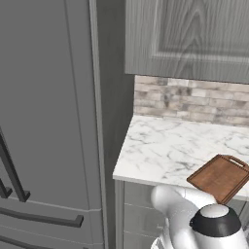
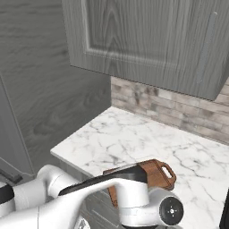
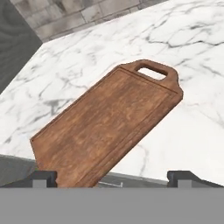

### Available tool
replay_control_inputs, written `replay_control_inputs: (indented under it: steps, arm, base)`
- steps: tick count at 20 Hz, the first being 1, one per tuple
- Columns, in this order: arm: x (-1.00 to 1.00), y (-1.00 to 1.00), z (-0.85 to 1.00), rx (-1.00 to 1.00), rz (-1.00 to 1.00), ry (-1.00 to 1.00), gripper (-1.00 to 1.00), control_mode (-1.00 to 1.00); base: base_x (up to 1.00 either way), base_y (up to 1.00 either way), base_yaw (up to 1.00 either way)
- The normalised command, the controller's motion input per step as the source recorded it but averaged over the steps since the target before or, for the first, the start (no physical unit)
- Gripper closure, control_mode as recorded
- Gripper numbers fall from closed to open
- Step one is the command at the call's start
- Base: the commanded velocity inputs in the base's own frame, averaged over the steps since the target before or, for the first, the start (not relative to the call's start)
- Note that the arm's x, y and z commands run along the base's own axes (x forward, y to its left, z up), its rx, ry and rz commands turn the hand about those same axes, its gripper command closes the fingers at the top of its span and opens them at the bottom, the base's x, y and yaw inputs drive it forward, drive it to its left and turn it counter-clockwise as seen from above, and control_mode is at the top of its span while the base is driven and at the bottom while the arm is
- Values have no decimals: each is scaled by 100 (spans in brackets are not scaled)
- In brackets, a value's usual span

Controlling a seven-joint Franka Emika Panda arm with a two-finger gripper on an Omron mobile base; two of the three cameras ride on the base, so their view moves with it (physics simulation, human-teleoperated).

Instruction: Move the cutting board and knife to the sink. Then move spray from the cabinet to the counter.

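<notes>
Cutting board (image 3: pixel 109 124) lying flat at counter (image 1: pixel 165 146) front edge, unmoved; I am hovering my gripper (image 3: pixel 112 177), jaws spread wide and empty, above its near end, sink transfers and spray errand still pending.

Reddish-brown wood-grain cutting board (image 3: pixel 109 124) on white, grey-veined marble counter (image 3: pixel 192 131)
</notes>
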Motion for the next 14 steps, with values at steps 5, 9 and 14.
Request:
replay_control_inputs:
  steps: [5, 9, 14]
  arm:
    - [-48, 16, 6, 13, -2, 10, -100, -100]
    - [-35, 29, 0, 12, -1, 24, -100, -100]
    - [-42, 28, 0, 13, -6, 14, -100, -100]
  base:
    - [0, 0, 0]
    - [0, 0, 0]
    - [0, 0, 0]
